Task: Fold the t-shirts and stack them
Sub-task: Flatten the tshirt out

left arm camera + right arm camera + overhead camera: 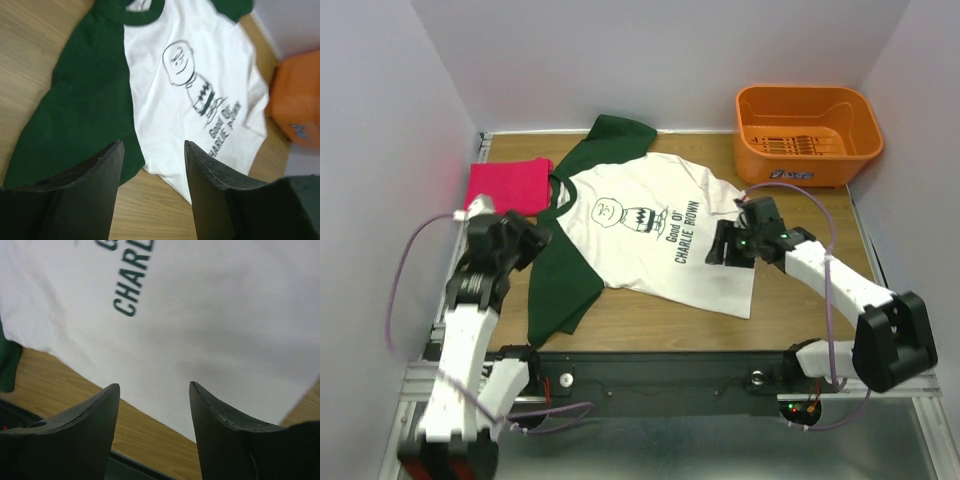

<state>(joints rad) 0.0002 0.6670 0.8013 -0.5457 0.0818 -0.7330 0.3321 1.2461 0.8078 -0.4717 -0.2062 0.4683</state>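
The white t-shirt [650,235] with dark green sleeves and the Charlie Brown print lies spread flat on the table's middle; it also shows in the left wrist view [200,90] and the right wrist view [210,315]. The pink-red t-shirt [507,184] lies folded at the back left. My left gripper [532,243] is open and empty, hovering above the near green sleeve [560,280]. My right gripper [725,245] is open and empty above the white shirt's right side, near its hem [150,407].
An orange plastic basket [808,133] stands at the back right; its corner shows in the left wrist view [300,105]. Bare wood table [660,320] lies between the shirt and the black front rail [650,370]. White walls enclose three sides.
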